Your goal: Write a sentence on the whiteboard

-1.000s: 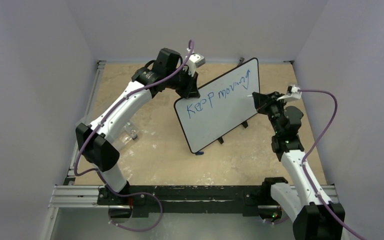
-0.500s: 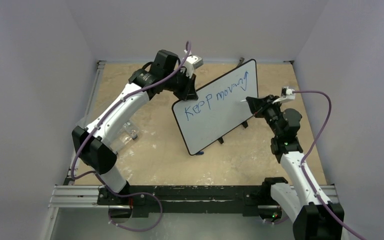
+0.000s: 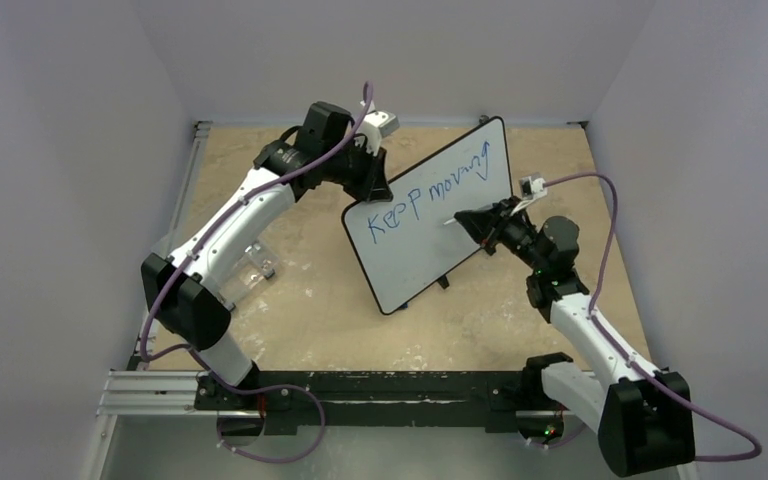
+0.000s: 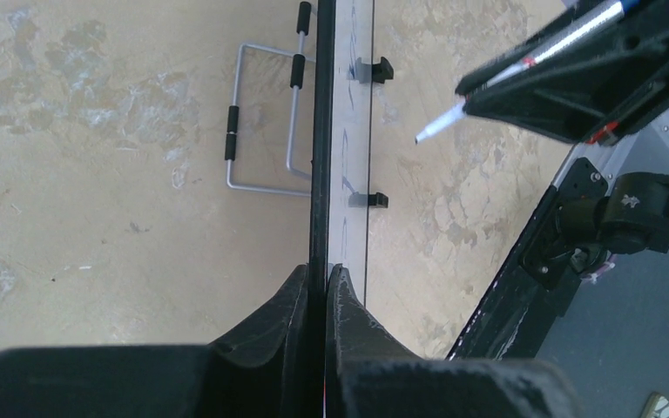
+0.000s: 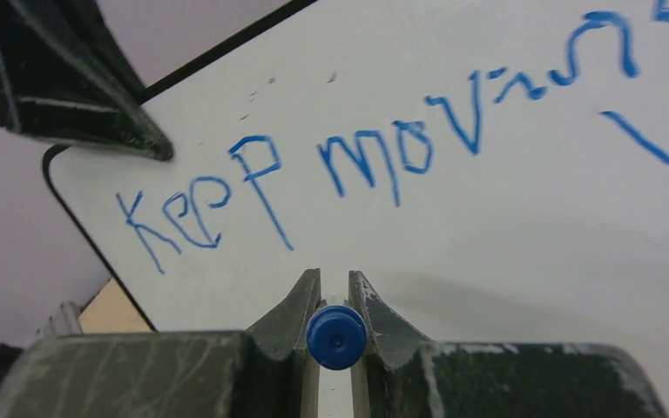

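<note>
— What do we see first?

— The tan, mottled surface (image 3: pixel 290 330), and on it the whiteboard (image 3: pixel 415 250). From overhead the board is a little toward 2 o'clock of the surface's middle, raised off the flat with its white face turned toward 4 o'clock.

— And the writing?

— We read the sentence (image 5: pixel 383 165) as "Keep moving", in blue, on a single line along the top of the board. It climbs toward 2 o'clock in the overhead view, and the board below it is bare.

— Who holds the board?

— We find the left gripper (image 4: pixel 320 274) clenched on the board's black rim, at the corner by the "K". That corner is toward 10 o'clock from the board's middle. Its wrist view shows the board edge-on between the two fingers.

— And the other arm?

— The right gripper (image 5: pixel 334 287) comes in from 4 o'clock and pinches a marker (image 5: pixel 336 338) between its fingers. We see the marker's blue butt end facing that camera. The left wrist view shows the pale tip pointing at the board face, with a gap between the two.

— Anything smaller?

— We see a wire stand (image 4: pixel 261 131) lying on the surface behind the board. Two small black feet (image 4: pixel 373 70) stick out from the board's face side.
</note>
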